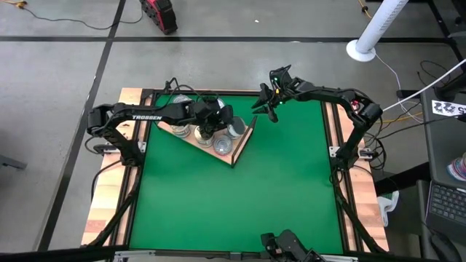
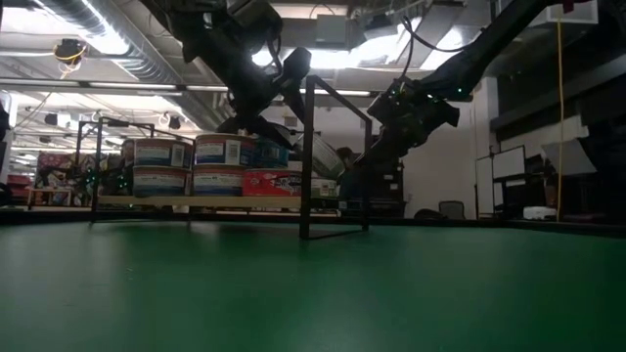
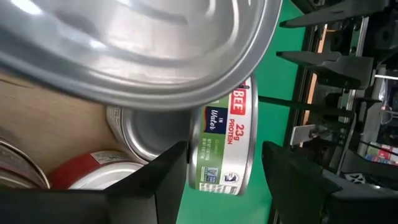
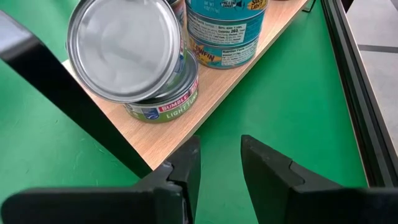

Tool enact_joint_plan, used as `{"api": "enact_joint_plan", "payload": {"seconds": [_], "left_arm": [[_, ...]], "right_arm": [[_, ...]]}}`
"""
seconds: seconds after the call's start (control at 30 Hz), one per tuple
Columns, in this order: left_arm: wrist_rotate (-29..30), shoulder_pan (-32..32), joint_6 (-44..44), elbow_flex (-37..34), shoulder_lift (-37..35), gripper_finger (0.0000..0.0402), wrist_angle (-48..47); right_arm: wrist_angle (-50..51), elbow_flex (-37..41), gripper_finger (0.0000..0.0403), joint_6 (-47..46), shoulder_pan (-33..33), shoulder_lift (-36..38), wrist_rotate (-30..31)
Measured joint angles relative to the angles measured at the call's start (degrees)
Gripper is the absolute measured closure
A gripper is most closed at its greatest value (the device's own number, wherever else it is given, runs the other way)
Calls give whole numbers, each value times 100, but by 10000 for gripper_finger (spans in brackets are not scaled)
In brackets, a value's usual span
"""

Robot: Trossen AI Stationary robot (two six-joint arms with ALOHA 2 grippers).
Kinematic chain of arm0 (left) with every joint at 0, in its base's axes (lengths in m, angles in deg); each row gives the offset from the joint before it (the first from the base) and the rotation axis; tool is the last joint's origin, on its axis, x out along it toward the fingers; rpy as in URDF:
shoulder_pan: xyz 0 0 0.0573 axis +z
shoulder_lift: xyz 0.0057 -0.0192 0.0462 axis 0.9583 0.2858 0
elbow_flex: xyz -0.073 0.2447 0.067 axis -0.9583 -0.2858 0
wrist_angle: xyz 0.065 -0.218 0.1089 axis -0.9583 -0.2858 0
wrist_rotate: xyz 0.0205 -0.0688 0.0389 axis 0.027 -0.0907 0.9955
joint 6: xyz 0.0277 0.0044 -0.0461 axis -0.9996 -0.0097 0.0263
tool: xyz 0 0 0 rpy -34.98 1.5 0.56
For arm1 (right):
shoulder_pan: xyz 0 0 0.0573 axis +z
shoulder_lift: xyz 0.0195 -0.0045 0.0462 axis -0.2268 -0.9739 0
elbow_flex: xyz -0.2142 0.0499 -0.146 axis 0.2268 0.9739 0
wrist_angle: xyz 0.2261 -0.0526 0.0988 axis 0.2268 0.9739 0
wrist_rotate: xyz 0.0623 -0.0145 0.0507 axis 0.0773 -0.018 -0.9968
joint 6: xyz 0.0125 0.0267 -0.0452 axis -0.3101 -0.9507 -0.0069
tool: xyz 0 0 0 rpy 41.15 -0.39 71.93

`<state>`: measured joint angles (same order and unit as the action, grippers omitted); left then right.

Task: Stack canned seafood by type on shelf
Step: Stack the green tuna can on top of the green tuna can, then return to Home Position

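My left gripper [image 1: 218, 120] over shelf [image 1: 242, 142] at mat's far left-centre, jaws parted, nothing visibly gripped; tins [image 1: 225, 145] stacked on board. My right gripper [image 1: 271, 102] hovers just beyond shelf end, jaws slightly apart, empty.

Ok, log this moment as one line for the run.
left pincer: open over cans on shelf | right pincer: empty, beside shelf | stacking unfinished
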<state>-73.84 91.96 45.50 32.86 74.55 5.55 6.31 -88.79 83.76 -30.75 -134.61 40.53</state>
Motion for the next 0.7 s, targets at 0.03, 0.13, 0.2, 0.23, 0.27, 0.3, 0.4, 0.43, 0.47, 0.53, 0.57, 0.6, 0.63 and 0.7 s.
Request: {"api": "enact_joint_plan", "payload": {"seconds": [0.03, 0.13, 0.2, 0.23, 0.27, 0.3, 0.4, 0.43, 0.47, 0.53, 0.57, 0.6, 0.63, 0.7], "left_arm": [[-10, 0, 2, 0, 0, 202, 0], [-64, 2, 4, 0, -2, 202, 1], [-120, 2, 5, 2, -2, 202, 2], [-131, 2, 7, 2, -4, 202, 2], [-134, 2, 7, 2, -4, 202, 0], [-134, 2, 7, 2, -4, 202, -7], [-160, 32, 4, 4, -41, 202, -150], [-172, 50, 2, 4, -72, 202, -278], [-172, 68, -13, 4, -88, 202, -354], [-169, 117, -53, 9, -163, 202, -579], [-159, 135, -91, 8, -195, 202, -658], [-154, 154, -136, 9, -243, 202, -679], [-154, 181, -160, 9, -290, 202, -749], [-148, 229, -166, 9, -381, 202, -888]], "right_arm": [[0, 0, 288, 0, 0, 0, 0], [0, 0, 288, 0, 0, 0, 3], [0, 0, 288, 0, 0, 0, 5], [0, 0, 288, 0, 0, 0, 7], [0, 0, 288, 0, 0, 0, 7], [0, 0, 288, -2, 0, 0, 7], [0, 0, 288, -2, 0, 0, 9], [0, 0, 288, -2, 0, 0, 9], [0, 0, 288, -2, 0, 0, 10], [-4, 0, 288, -2, 0, 0, 11], [-7, 0, 288, -2, 0, 0, 9], [-11, 0, 288, -2, -2, 0, 11], [-15, 0, 288, -2, -2, 0, 11], [-30, 0, 288, -2, -2, 0, 13]]}}
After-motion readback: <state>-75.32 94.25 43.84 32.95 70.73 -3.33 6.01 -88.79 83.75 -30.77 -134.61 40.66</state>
